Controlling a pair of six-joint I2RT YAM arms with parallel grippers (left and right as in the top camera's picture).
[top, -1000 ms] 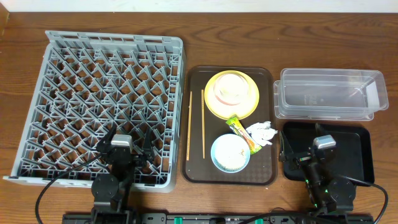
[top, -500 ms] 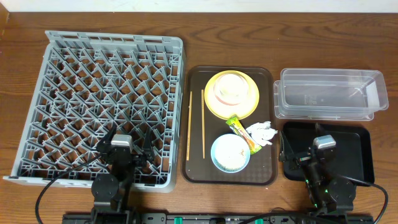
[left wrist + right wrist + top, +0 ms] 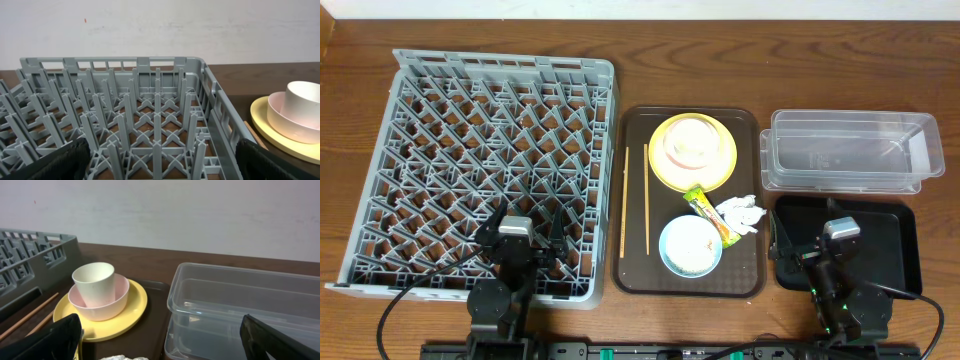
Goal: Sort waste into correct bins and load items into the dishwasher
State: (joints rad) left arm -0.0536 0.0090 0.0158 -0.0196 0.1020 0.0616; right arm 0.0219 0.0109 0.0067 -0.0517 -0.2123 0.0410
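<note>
The grey dish crate (image 3: 470, 130) fills the left of the table. A brown tray (image 3: 750, 275) holds a yellow plate (image 3: 660, 165) with a pale bowl (image 3: 692, 145) and a cup in it. It also holds two chopsticks (image 3: 646, 200), a yellow-green wrapper (image 3: 710, 215), a crumpled tissue (image 3: 740, 213) and a pale-blue bowl (image 3: 690, 245) with white scraps. A clear tub (image 3: 850, 150) and a black tray (image 3: 895, 250) stand at the right. My left gripper (image 3: 525, 240) is open and empty over the crate's front edge (image 3: 162, 165). My right gripper (image 3: 820, 245) is open and empty over the black tray's left end (image 3: 160, 347).
The right wrist view shows the white cup (image 3: 93, 280) standing in the pale pink bowl (image 3: 107, 307) on the plate (image 3: 137, 305). The clear tub (image 3: 250, 305) is to its right. The crate's pegs (image 3: 150, 100) stand upright just ahead of my left fingers.
</note>
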